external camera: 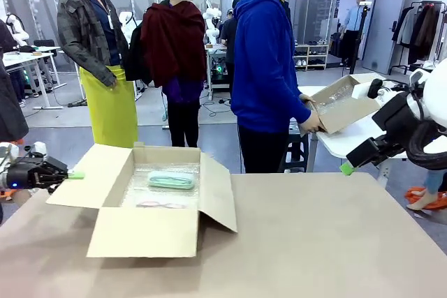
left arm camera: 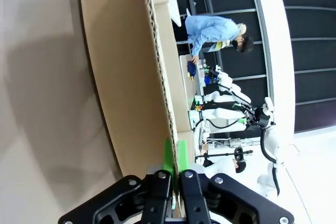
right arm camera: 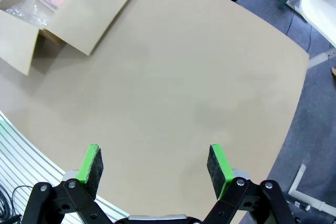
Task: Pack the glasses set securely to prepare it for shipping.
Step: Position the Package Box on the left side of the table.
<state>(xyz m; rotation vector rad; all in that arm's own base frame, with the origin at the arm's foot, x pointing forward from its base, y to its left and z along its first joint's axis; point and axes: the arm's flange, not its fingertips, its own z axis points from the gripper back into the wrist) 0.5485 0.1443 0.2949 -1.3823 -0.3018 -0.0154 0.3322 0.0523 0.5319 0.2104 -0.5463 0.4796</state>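
Corrugated box flap (left arm camera: 157,77) pinched by left gripper (left arm camera: 174,156); right gripper (right arm camera: 155,166) spread wide over smooth tabletop (right arm camera: 173,93).

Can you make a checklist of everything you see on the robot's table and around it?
Surface: tan table, mostly bare.
Job's things: mint case and pink glasses lie on bubble wrap inside the open box.
Clutter: nothing seen.
Grippers: left tool shut, at the box's left flap; right tool open, empty, above the table.
Cables: nothing seen on the table.
Surroundings: person at a side table holds a second box.
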